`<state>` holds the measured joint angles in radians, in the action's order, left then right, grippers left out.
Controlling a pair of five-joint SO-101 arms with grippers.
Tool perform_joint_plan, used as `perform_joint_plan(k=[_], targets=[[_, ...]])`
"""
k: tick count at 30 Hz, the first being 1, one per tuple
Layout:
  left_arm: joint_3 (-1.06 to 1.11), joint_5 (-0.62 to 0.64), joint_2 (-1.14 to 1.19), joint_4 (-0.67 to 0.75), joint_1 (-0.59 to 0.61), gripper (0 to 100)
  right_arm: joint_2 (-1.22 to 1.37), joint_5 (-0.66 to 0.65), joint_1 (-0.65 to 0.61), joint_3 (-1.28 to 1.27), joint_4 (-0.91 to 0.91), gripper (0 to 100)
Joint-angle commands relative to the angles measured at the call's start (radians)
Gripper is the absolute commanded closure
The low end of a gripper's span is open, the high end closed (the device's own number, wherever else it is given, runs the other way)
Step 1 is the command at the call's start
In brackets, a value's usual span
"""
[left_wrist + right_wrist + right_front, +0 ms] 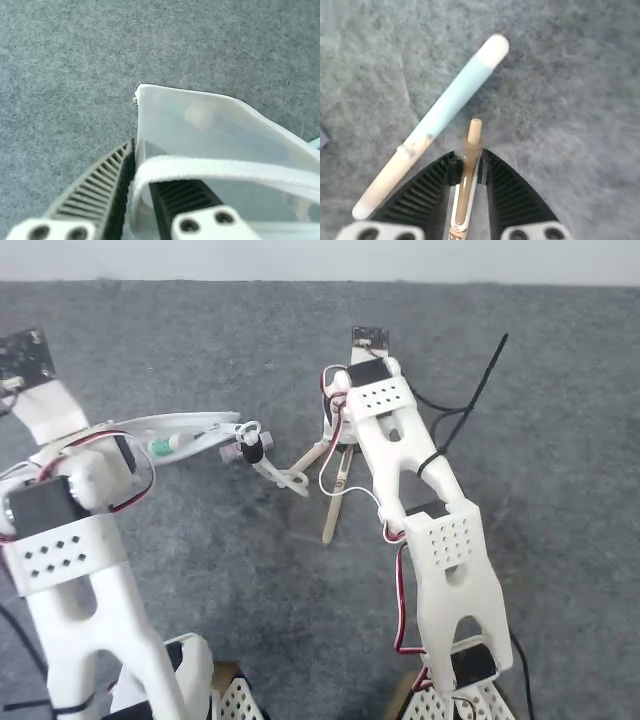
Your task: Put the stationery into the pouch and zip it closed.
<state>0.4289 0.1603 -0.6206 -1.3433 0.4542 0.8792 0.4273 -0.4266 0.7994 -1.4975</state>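
A translucent white pouch (210, 135) with a white zipper band hangs over the grey carpet, and faint green and beige shapes show through it. My left gripper (137, 150) is shut on the pouch's edge. In the high view the pouch (185, 435) stretches from the left arm toward the middle. My right gripper (469, 155) is shut on a tan pen (472, 132), which lies nearly flat along the carpet. Just beyond it a light-blue and white pen (452, 100) lies flat. From above, the tan pen (335, 495) slants out from under the right arm.
Grey carpet (520, 440) covers the whole work surface. A black cable (470, 405) runs along the right arm. The two arm bases stand at the near edge. Open carpet lies to the far right and at the back.
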Motion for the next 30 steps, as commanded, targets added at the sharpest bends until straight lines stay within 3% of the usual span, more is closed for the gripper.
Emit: perform_joint_plan(k=[1, 6, 14, 30], targets=[[-0.001, 0.015, 0.008, 0.032, 0.006, 99, -0.016, 0.009, -0.03, 0.143, -0.116, 99.3], [-0.001, 0.015, 0.008, 0.034, 0.006, 99, -0.016, 0.009, -0.03, 0.313, -0.283, 99.3], [-0.001, 0.015, 0.008, 0.038, 0.006, 99, -0.028, -0.063, -0.045, 0.351, -0.302, 99.3], [-0.005, 0.015, 0.008, 0.038, 0.0, 99, -0.599, -0.063, -0.084, -0.121, -0.295, 99.3]])
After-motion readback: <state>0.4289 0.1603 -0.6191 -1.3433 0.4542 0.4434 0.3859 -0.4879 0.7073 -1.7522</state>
